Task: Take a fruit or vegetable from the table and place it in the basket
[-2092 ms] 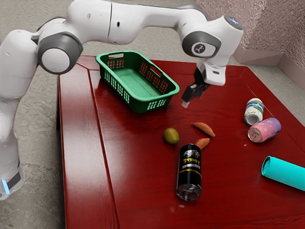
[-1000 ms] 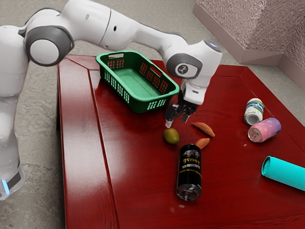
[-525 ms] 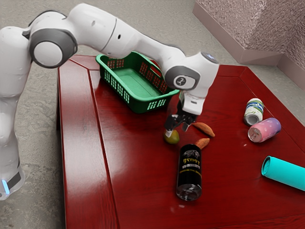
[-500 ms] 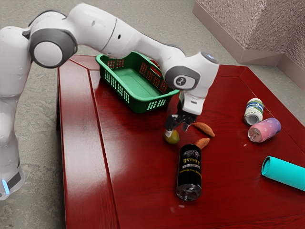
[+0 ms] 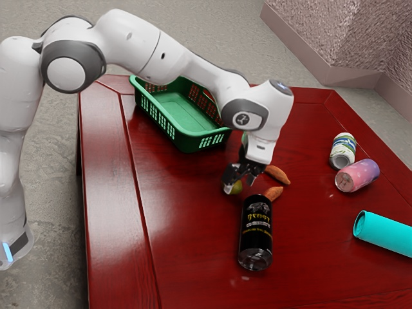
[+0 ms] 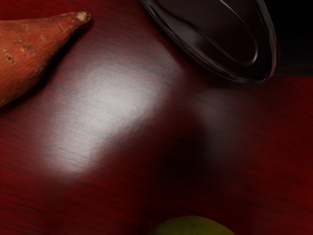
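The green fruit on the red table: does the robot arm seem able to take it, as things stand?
Probably yes. The open pincer is down at the green fruit, and bare table separates this fruit from the black can.

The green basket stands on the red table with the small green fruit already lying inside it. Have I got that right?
Not quite: the green basket does stand on the red table, but the small green fruit is outside it, down at the gripper, as the exterior view shows.
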`<state>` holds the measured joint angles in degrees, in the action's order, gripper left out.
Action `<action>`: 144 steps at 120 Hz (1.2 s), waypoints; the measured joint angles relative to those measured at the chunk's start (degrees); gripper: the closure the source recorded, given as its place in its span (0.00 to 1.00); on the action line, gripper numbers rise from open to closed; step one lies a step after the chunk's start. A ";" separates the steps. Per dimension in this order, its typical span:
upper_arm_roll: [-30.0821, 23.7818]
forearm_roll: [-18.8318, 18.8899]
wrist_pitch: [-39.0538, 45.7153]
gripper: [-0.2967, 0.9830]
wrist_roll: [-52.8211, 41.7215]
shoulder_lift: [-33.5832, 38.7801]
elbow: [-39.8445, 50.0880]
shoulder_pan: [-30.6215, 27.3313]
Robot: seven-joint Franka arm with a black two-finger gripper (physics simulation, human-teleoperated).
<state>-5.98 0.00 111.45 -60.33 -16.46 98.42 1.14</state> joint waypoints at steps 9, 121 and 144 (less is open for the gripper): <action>0.00 0.00 0.34 0.23 0.08 -0.01 0.20 0.00; 0.18 2.34 0.28 0.23 -0.79 0.04 0.83 -0.44; 0.23 2.33 0.36 0.34 -0.83 0.04 1.14 -0.44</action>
<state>-5.75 2.33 111.82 -61.16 -16.42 99.56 0.70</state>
